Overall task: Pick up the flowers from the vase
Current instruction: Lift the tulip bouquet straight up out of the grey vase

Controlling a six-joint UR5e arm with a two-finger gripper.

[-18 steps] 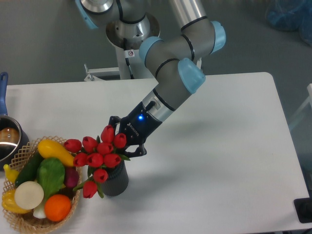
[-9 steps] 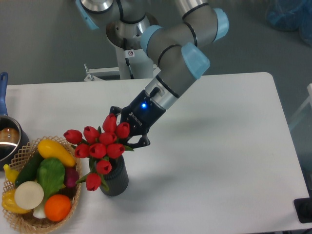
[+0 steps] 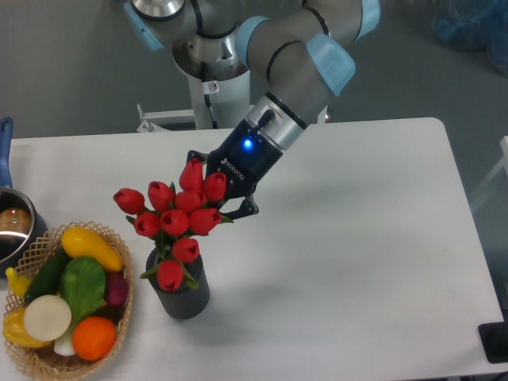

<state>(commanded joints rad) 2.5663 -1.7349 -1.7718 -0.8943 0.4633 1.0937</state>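
The flowers (image 3: 176, 221) — a cluster of red tulip buds with green leaves — stand above the vase (image 3: 181, 290), their lowest buds and leaves at its mouth, so the stems look to be in the opening, though the stems themselves are hidden. The vase, a dark cylinder, sits upright on the white counter (image 3: 357, 238), just beside a wicker basket (image 3: 40, 250) of coloured produce at the left. The gripper (image 3: 222, 198) is pressed in behind the upper right buds; one dark fingertip shows just right of the bunch, but the blooms cover the rest; the bunch has risen with the gripper, so the fingers are clenched on the stems. A blue light glows on the gripper body. At the far left edge — a steel pot (image 3: 12, 226) with a blue handle.
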